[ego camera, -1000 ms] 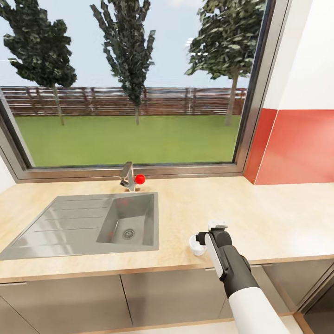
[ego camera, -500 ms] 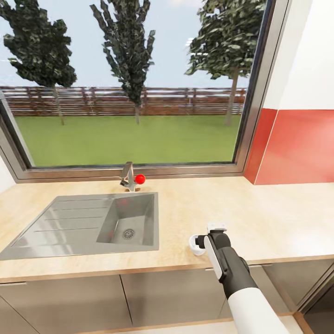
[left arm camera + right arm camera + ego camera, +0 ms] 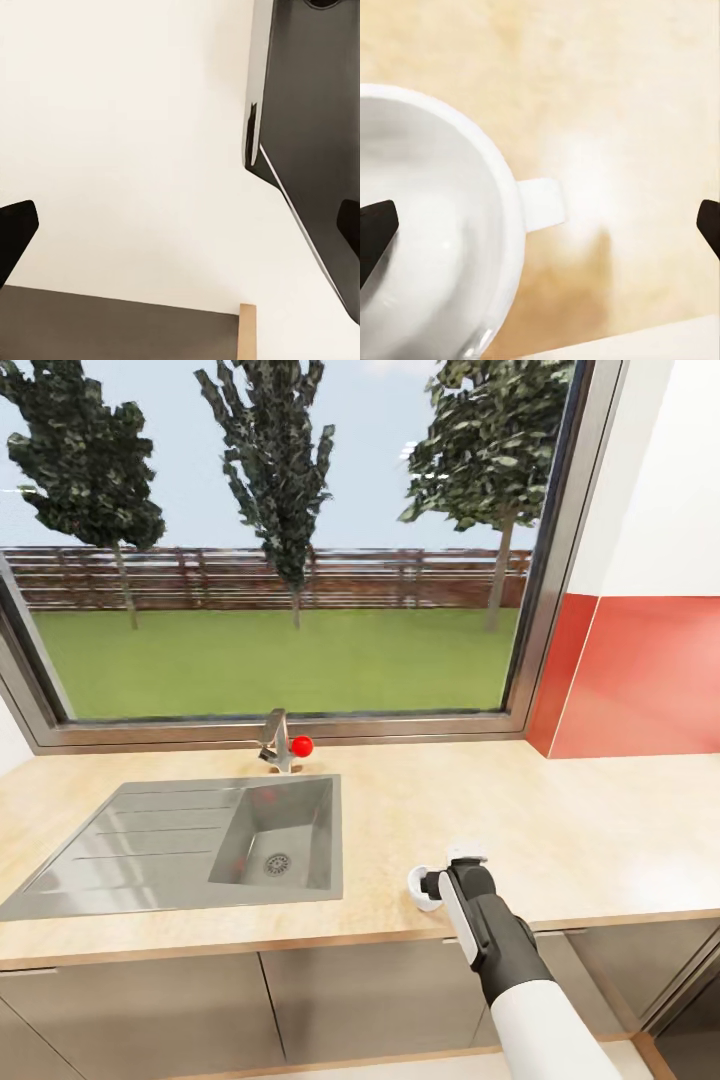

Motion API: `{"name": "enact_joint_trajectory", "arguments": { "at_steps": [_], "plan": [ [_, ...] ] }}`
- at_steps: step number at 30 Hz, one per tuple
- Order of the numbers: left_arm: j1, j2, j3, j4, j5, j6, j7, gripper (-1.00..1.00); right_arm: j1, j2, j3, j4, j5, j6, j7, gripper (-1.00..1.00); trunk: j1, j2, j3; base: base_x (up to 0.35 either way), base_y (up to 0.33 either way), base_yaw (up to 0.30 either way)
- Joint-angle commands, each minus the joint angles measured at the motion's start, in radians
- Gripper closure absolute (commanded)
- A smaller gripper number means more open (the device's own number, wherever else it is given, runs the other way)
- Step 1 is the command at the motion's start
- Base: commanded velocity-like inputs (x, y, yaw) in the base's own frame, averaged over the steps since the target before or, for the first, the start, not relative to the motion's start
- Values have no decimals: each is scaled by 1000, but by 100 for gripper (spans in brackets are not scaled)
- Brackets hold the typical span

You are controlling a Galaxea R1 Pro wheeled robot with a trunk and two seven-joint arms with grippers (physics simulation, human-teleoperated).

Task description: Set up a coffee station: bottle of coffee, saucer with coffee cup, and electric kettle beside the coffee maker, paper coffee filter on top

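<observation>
The right gripper (image 3: 447, 868) hung over the coffee cup (image 3: 424, 890), which sat on the worktop (image 3: 560, 830) close to its front edge, between the sink (image 3: 200, 845) and the right end. From the right wrist, the fingertips (image 3: 376, 232) stood spread wide, 1 over the cup's bowl, the other beyond its handle (image 3: 542, 204). The left gripper (image 3: 180, 225) was spread too, holding nothing, facing a pale wall (image 3: 127, 135) beside a dark panel (image 3: 315, 112).

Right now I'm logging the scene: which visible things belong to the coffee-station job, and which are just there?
Job:
- coffee cup, on the countertop
- right tool, open over the cup

Just there:
- sink
- tap
- window
</observation>
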Motion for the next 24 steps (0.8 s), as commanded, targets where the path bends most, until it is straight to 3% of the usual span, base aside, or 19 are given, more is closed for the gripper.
{"name": "enact_joint_trajectory", "arguments": {
  "at_steps": [1,7,15,16,24],
  "plan": [
    [-1,0,7,1,-8,-5,2,-100,-1,0,1,3,-6,4,-6,-100,1,-2,-2,0,0,0],
    [-1,0,7,2,-8,-5,2,-100,0,0,1,8,-54,5,-7,-100,1,-2,-2,0,0,0],
    [-1,-1,7,2,-8,-5,2,-100,-1,0,1,9,-62,5,-7,-100,1,-2,-2,0,0,0],
    [-1,-1,7,2,-8,-5,2,-100,-1,0,1,9,-62,5,-8,100,1,-2,-2,0,0,0],
    [-1,-1,7,1,-8,-5,2,-100,-1,0,3,8,-64,4,-8,100,1,-2,-2,0,0,0]
  ]
}}
